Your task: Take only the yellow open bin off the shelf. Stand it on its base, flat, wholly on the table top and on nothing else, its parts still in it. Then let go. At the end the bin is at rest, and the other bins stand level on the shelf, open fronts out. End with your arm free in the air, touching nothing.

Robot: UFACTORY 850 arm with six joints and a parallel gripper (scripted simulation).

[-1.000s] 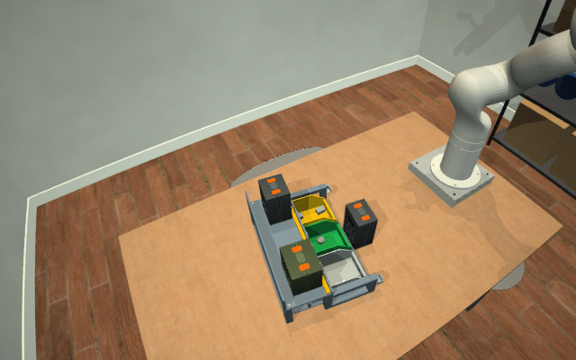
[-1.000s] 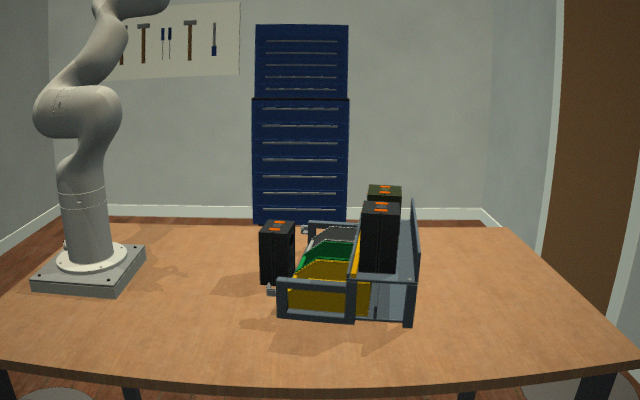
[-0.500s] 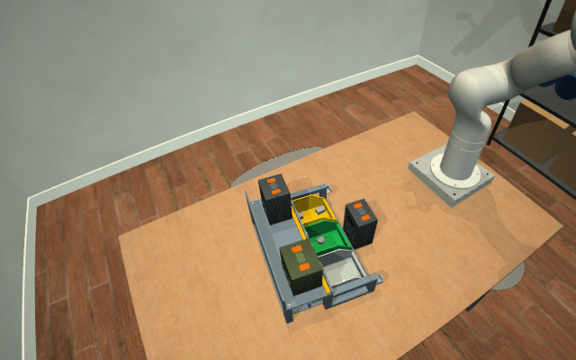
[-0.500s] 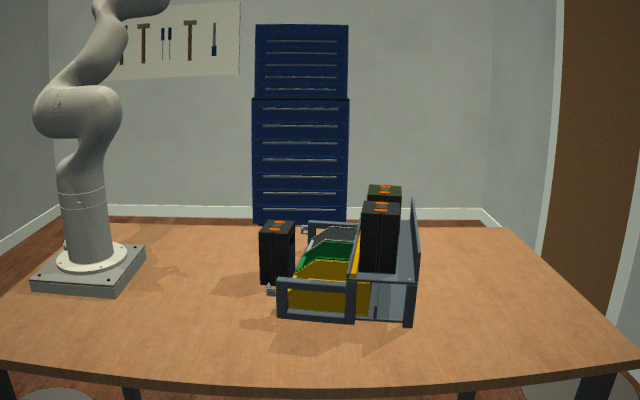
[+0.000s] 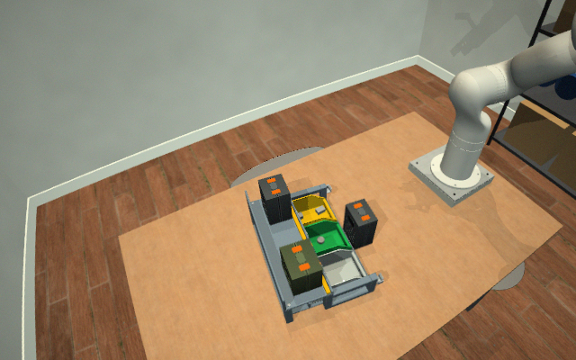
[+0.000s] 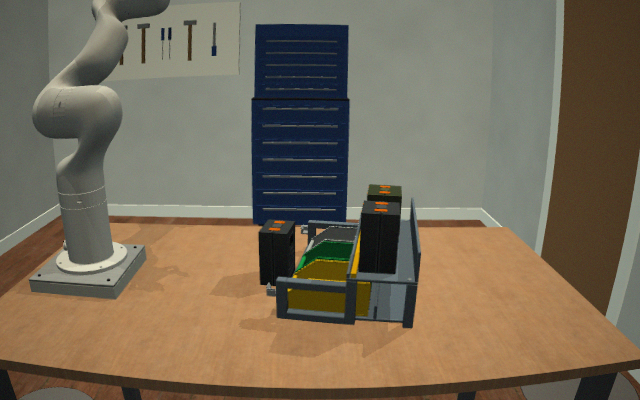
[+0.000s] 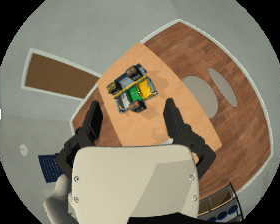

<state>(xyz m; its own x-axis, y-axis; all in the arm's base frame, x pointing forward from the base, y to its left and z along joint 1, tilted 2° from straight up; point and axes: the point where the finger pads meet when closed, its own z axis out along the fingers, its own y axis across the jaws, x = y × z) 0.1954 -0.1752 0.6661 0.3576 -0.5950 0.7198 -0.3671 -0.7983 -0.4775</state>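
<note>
The arm [image 5: 477,90] [image 6: 90,112] runs out of frame in top and exterior views.

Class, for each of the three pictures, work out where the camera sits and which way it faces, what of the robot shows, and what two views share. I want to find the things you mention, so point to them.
Top: high above the table, looking steeply down at the shelf [image 5: 265,252] [image 6: 415,245]; the arm [image 5: 468,121] [image 6: 85,200] and its base show, the claw does not.
Exterior: beyond one table edge, slightly above it, looking across to the blue cabinet [image 6: 300,160]; arm and base show, claw out of frame.
Wrist: on the arm's end, looking out past the open claw [image 7: 132,112] towards the table.
Shared: top and exterior both show the yellow bin [image 5: 307,204] [image 6: 315,301] in the shelf.
</note>
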